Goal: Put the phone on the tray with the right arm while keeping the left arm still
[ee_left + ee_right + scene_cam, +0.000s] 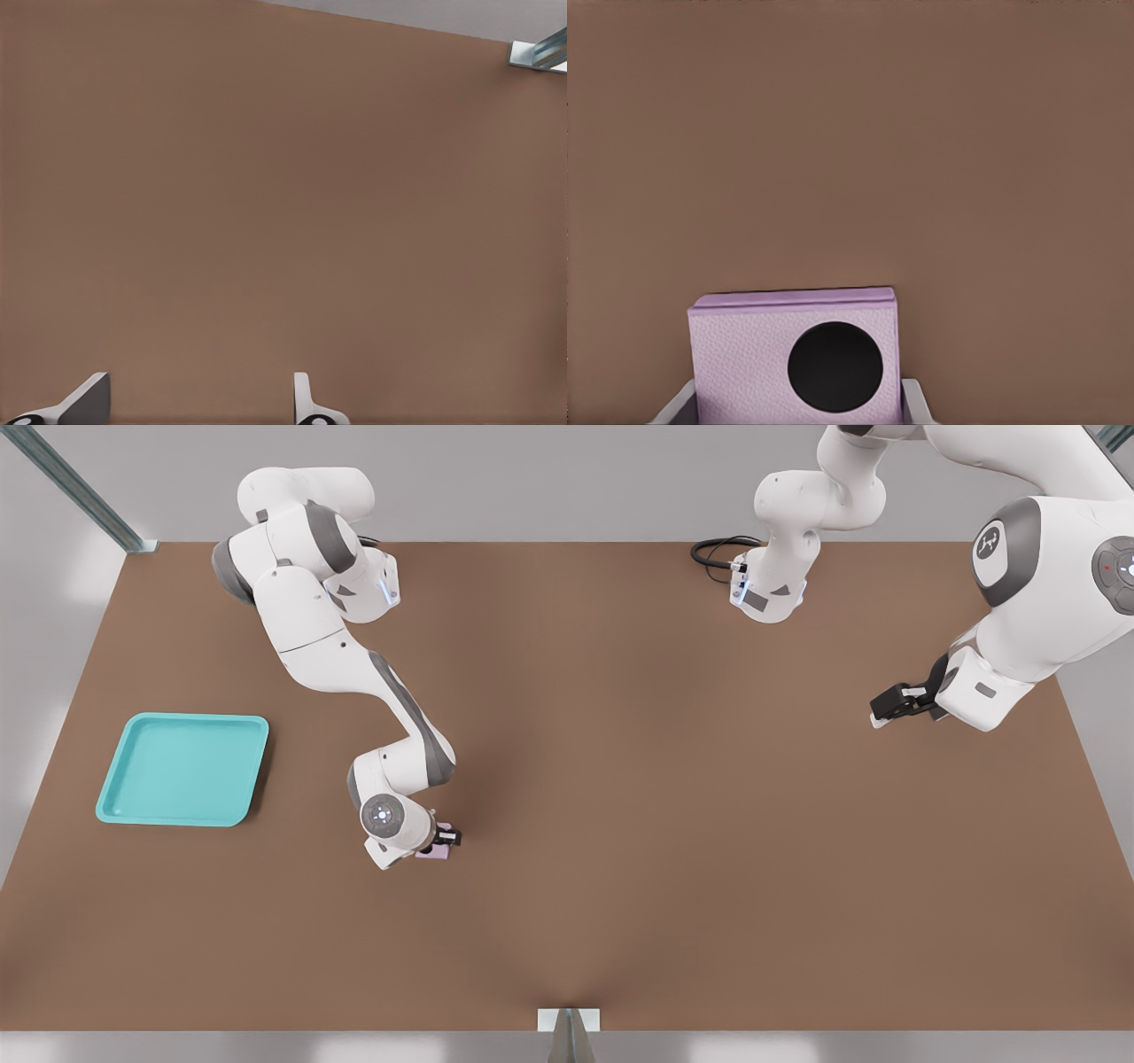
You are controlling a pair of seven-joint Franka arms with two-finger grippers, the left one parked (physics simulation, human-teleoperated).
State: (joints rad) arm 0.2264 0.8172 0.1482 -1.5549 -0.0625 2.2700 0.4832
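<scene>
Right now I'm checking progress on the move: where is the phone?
In the front view the phone lies on the brown table between the gripper fingers, well off to the right of the turquoise tray and not on it.

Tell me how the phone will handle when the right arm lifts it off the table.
The phone looks like a flat, stiff slab, so it should not flop. Small beside the tray, it is probably light. The gripper has fingers at its two sides; the grained-looking face may resist slipping.
</scene>
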